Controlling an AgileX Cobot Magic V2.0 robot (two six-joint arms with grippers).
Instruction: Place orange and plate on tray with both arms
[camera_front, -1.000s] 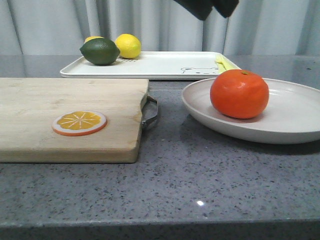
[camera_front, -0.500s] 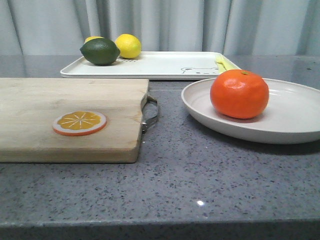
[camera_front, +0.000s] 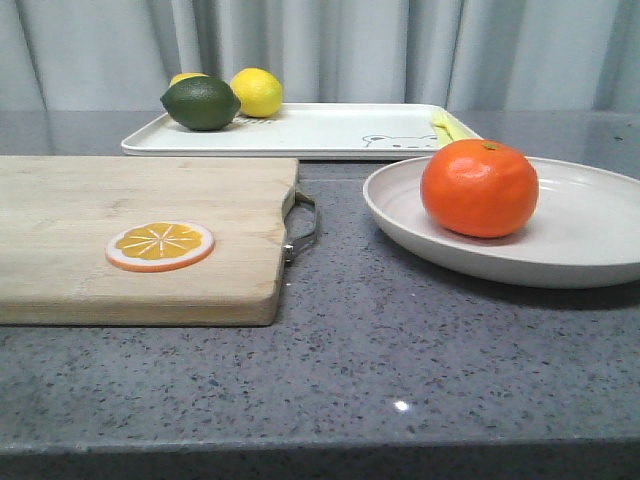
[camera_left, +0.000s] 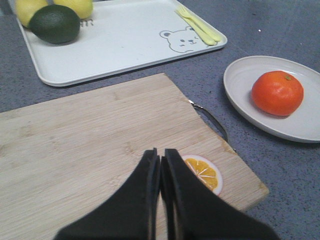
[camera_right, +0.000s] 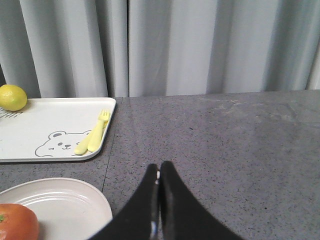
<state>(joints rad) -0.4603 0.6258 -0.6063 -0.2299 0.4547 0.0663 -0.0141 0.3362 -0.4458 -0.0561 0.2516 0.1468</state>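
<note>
Tray (camera_front: 320, 135): I see a lime (camera_front: 201, 103), two lemons (camera_front: 257, 91) and a yellow fork (camera_left: 199, 26) on it, beyond my left gripper (camera_left: 161, 159).
Plate (camera_front: 580, 235): holds the orange (camera_front: 479, 187), ahead and to the left of my right gripper (camera_right: 159, 175).
Grippers: both pressed together, empty.
Counter (camera_front: 400, 350): grey stone; curtain (camera_front: 350, 50) behind.

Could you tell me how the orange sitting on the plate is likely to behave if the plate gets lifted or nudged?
The orange lies loose on the shallow plate, so it may well roll if the plate tilts. Its slightly flattened shape could steady it somewhat. The dimpled skin should probably give a pincer fair grip, though the round form might let it slip from narrow fingers.
</note>
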